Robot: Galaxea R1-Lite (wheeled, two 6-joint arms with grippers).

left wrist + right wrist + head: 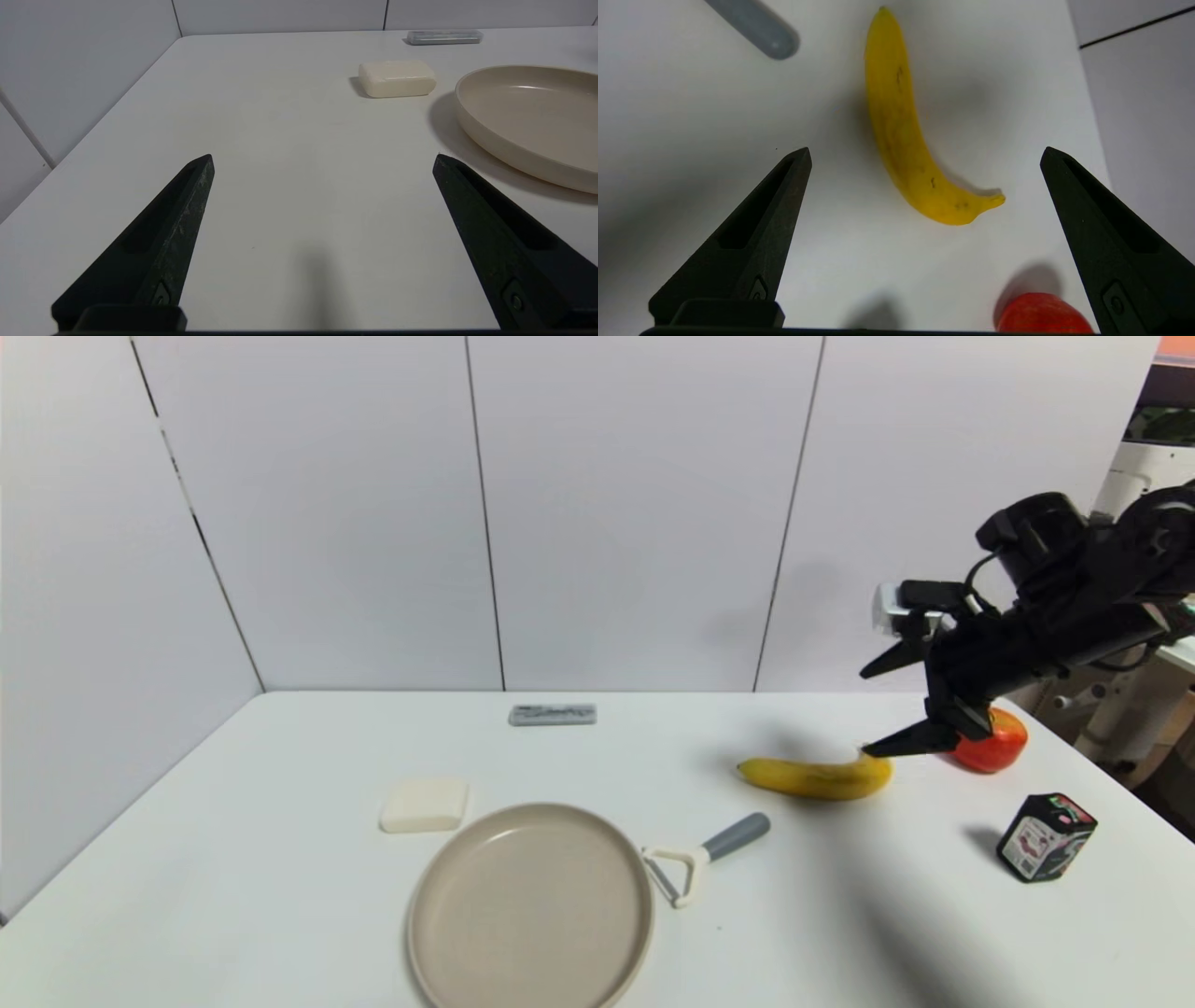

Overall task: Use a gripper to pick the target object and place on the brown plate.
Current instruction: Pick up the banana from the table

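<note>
The right tool [873, 705] hangs in the air over the right side of the white counter [280, 896]; its two black pointed fingers [752, 233] are spread wide apart and hold nothing; the yellow banana [817, 777] lies flat on the counter under the tool and a bit toward the middle of the counter; in the head view the lower finger tip shows just over the banana's stem end; in the right wrist view the banana [906, 140] lies in the gap between the two fingers but farther out than their tips, and nothing touches it

The brown plate [448, 933] sits near the front middle of the counter, well apart from the banana; a peeler [705, 859] with a grey handle lies between them, just beside the plate's right rim

The red apple [994, 747] sits right behind the tool in the head view, partly hidden; the right wrist view shows the apple [1041, 317] near the banana's stem end, not touching it; only the head view shows a small dark box [1046, 837] at the right

The left tool [322, 158] shows only in the left wrist view; it is well above the counter, fingers wide apart and holding nothing; that view shows the plate [490, 135], a cream block [397, 78] and a grey case [444, 37] at the back
</note>
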